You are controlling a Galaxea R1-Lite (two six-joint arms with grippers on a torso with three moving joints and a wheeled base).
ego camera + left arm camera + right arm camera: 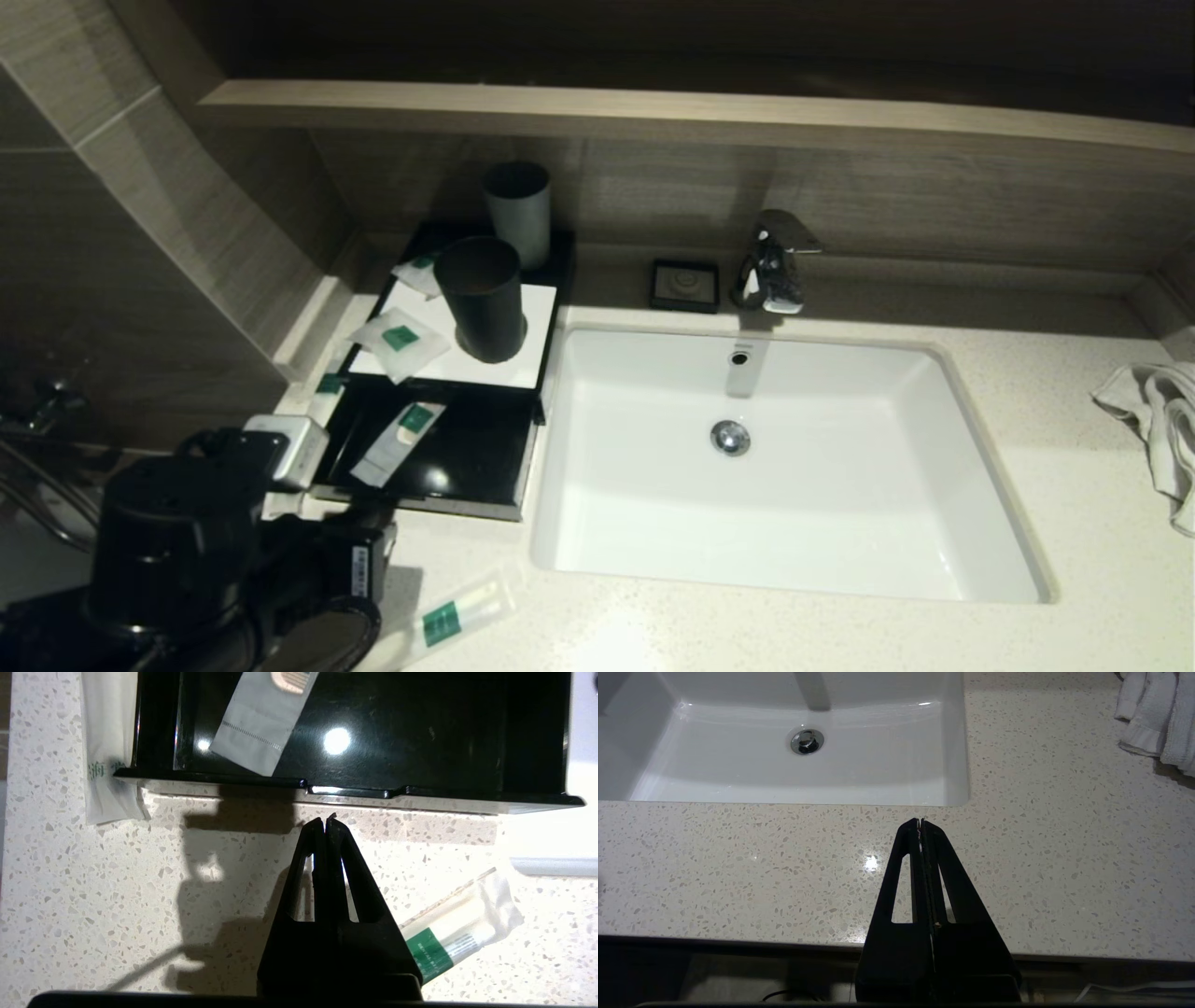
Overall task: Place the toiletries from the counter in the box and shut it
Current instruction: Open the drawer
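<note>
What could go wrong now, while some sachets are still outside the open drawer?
1. The left pincer, shut and empty, hangs just before the open drawer; pushing now would probably close the box with the long sachet left on the counter.
2. Another sachet lies beside the drawer's side and might get nudged or caught.
3. Two small sachets lie close to the black cup, which a reaching arm could topple.

Cups (483,297), faucet (771,261), towel (1160,420)
</note>
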